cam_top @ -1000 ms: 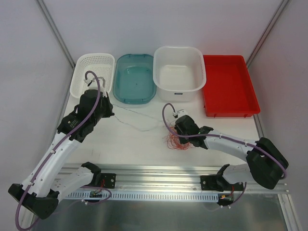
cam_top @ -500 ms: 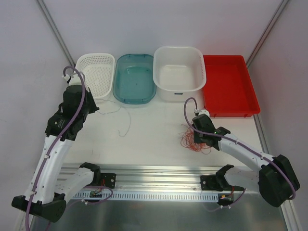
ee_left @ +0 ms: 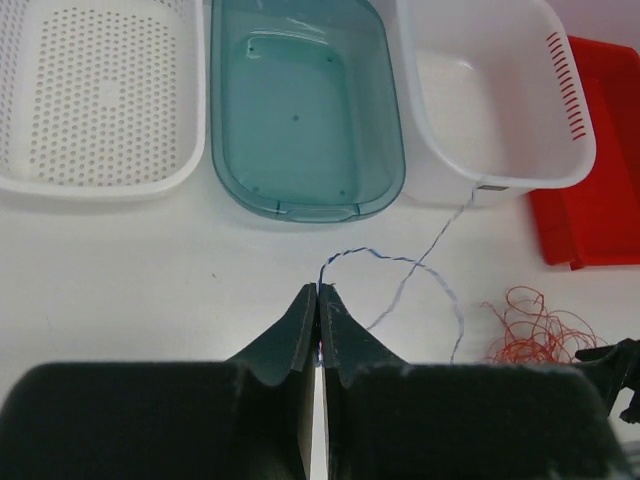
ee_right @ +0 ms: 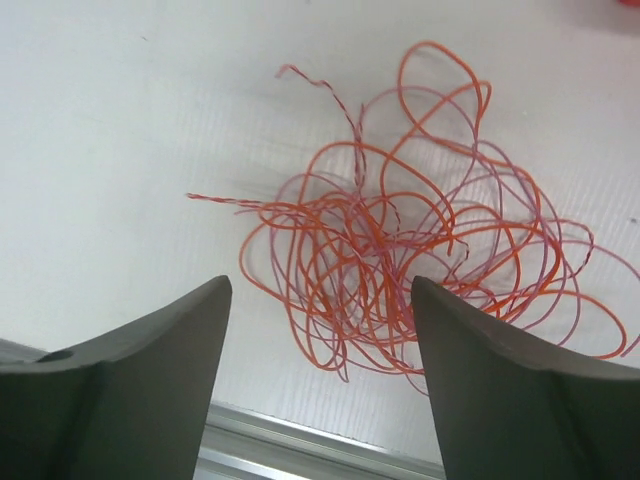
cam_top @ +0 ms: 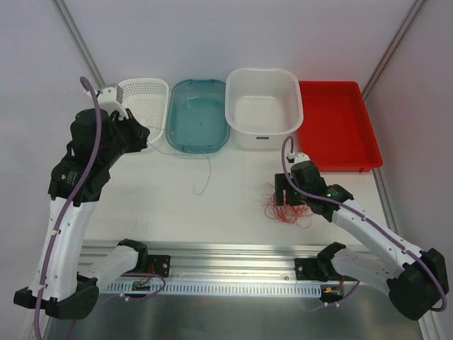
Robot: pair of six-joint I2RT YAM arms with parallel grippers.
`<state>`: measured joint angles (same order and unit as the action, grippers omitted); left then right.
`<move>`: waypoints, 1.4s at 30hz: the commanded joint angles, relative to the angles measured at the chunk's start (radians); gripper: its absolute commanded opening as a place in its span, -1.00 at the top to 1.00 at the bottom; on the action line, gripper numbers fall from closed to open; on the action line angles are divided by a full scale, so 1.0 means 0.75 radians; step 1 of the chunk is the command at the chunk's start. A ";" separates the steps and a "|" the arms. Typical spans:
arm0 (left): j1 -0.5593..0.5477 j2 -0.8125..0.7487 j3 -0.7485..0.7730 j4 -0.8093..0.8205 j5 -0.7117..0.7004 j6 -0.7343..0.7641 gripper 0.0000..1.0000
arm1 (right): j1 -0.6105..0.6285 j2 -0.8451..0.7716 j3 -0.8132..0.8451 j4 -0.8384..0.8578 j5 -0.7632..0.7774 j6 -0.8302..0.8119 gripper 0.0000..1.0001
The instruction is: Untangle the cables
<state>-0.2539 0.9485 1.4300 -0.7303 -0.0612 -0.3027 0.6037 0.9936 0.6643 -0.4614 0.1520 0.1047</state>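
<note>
table (cam_top: 177,212): only the red tangle is out on it, forward of the bins.
bins: red tray (cam_top: 336,127), white basin (cam_top: 263,99), teal tub (cam_top: 198,117) and perforated basket (cam_top: 145,106) line the far edge. i see no cable in any of them. risk: a swinging wire end snags a rim on the way over.
left gripper (ee_left: 318,292): pinched fully closed on the pale blue-grey wire (ee_left: 410,265), raised in front of the basket. risk: a hair-thin wire between flat tips can slip out under any tug.
right gripper (ee_right: 320,290): jaws spread wide, nothing held, hanging just over the red tangle (ee_right: 400,230). risk: closing here likely bites several loops at once and drags the whole clump, tightening it.
red tangle: loose overlapping orange-red loops, some pinkish strands, on the table's near right, close to the front edge. risk: a sideways pull slides it off the edge or onto the rail.
pale blue-grey wire: hangs from the left tips above the table. in the top view its free end looks well apart from the tangle. risk: its curl springs back and re-catches the loops if it swings right.
</note>
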 commanded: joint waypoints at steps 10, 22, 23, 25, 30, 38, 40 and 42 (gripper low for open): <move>0.005 0.298 0.357 0.078 0.043 -0.063 1.00 | -0.001 -0.183 0.208 -0.095 -0.082 -0.123 -0.92; 0.001 0.713 0.597 0.435 0.280 -0.267 1.00 | -0.001 -0.363 0.182 -0.119 0.110 -0.133 -0.94; -0.005 0.741 0.613 0.460 0.288 -0.277 1.00 | -0.001 -0.376 0.182 -0.123 0.112 -0.133 -0.94; -0.017 0.827 0.666 0.525 0.286 -0.302 1.00 | -0.001 -0.400 0.182 -0.141 0.110 -0.133 -0.94; -0.105 1.024 0.834 0.601 0.219 -0.294 1.00 | -0.001 -0.472 0.186 -0.182 0.131 -0.183 -0.94; -0.208 1.402 1.149 0.687 0.029 -0.192 1.00 | -0.003 -0.570 0.176 -0.242 0.176 -0.185 -0.94; -0.222 1.490 1.198 0.726 -0.002 -0.175 1.00 | -0.003 -0.574 0.180 -0.264 0.196 -0.185 -0.94; -0.230 1.539 1.233 0.757 -0.023 -0.155 1.00 | -0.005 -0.580 0.180 -0.276 0.208 -0.187 -0.94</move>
<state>-0.4202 2.0575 2.2856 -0.2520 -0.0124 -0.4664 0.6037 0.5655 0.7826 -0.6403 0.2661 -0.0196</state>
